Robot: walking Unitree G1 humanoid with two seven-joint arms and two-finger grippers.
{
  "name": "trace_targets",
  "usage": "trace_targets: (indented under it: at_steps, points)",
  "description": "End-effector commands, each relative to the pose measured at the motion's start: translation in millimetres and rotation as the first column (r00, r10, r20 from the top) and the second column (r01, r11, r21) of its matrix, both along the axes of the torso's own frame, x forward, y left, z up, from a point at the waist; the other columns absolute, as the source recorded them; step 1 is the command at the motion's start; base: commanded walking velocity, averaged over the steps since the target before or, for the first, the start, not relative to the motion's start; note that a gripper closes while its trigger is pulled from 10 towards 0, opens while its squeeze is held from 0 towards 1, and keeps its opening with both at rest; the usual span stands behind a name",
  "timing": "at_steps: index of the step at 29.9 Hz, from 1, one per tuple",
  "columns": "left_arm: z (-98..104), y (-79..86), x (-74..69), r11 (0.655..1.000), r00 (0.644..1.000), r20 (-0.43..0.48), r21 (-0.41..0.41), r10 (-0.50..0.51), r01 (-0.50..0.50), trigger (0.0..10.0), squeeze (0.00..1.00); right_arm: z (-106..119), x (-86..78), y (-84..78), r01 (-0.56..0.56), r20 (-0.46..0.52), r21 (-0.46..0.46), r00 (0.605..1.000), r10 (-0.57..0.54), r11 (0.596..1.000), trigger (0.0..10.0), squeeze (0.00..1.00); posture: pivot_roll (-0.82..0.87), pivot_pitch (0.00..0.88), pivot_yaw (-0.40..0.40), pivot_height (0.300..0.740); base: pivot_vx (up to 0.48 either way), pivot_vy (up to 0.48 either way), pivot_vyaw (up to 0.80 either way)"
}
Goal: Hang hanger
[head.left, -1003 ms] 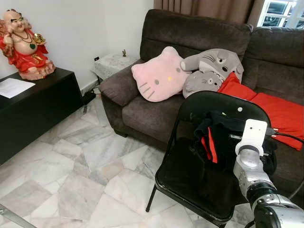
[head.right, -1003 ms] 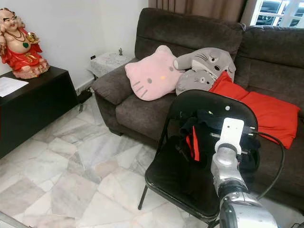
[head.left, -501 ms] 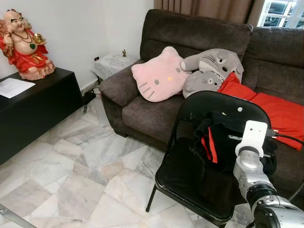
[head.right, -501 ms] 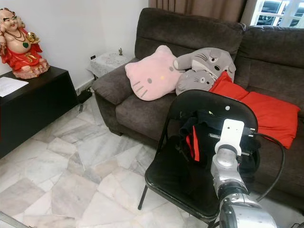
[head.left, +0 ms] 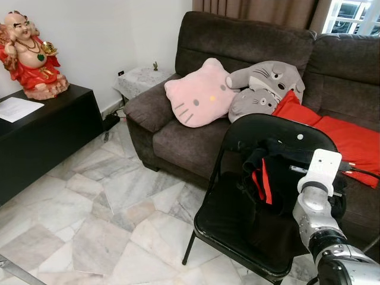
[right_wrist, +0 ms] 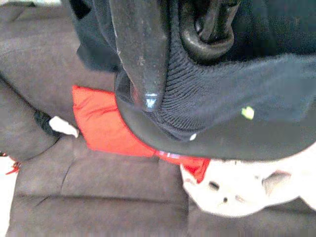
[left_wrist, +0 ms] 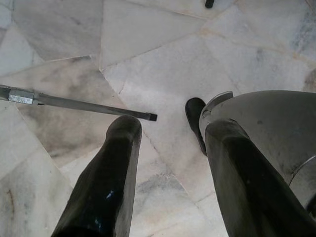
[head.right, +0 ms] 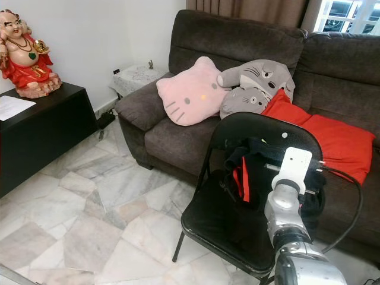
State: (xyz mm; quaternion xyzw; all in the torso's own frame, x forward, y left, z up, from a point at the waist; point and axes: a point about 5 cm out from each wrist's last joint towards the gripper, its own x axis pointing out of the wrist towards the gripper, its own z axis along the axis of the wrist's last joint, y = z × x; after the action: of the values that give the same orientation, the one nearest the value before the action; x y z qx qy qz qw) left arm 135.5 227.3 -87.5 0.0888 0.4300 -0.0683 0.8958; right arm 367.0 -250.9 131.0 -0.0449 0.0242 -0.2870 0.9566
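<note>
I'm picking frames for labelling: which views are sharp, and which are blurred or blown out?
Left eye view: sharp and evenly lit, window overexposed. Left wrist view: floor sharp, black fingers soft. Right wrist view: blurred close-up, dark garment smeared, bottom corner washed out.

1. One black folding chair, standing on the marble floor.
2. One black garment with red trim, draped on that chair.
3. One brown sofa.
4. Three cushions on the sofa: one pink cat face, one grey plush, one red.
5. One red-robed figurine on one black worktop.
6. One sheet of paper beside the figurine.
7. One small side table by the sofa arm.
8. Two black fingers on the left gripper.
</note>
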Motion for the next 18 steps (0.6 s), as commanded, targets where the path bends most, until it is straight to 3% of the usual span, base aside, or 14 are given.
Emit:
trace_targets:
  at_steps: [1,3,10,14,18]
  points:
    - [-2,0.4,-4.2,1.0,1.0,-0.022,0.001,0.004,-0.004,10.0,0.0,17,4.8,-2.7,0.022,0.069,0.004,0.997,-0.022,1.0,0.0,0.0,0.07,0.0,0.01,0.74,0.0,0.0,0.0]
    - [-2,0.1,-4.4,1.0,1.0,-0.023,0.001,0.006,-0.006,10.0,0.0,32,7.6,-5.3,0.045,0.132,-0.008,0.99,-0.044,0.999,0.0,0.0,0.07,0.0,0.008,0.74,0.0,0.0,0.0]
    - [-3,-0.7,-4.2,1.0,1.0,-0.025,0.001,0.008,-0.008,10.0,0.0,52,10.2,-7.6,0.07,0.215,-0.048,0.975,-0.058,0.996,0.0,0.0,0.07,0.0,0.006,0.74,0.0,0.0,0.0]
    - [-2,0.2,-4.5,1.0,1.0,-0.026,0.003,0.012,-0.012,10.0,0.0,78,12.0,-10.4,0.098,0.313,-0.088,0.947,-0.066,0.991,0.0,0.0,0.07,0.0,0.004,0.74,0.0,0.0,0.0]
    - [-2,1.3,-5.3,1.0,1.0,-0.027,0.005,0.015,-0.015,10.0,0.0,118,9.9,-15.5,0.179,0.445,-0.185,0.892,-0.08,0.966,0.0,0.0,0.07,0.0,0.003,0.74,0.0,0.0,0.0]
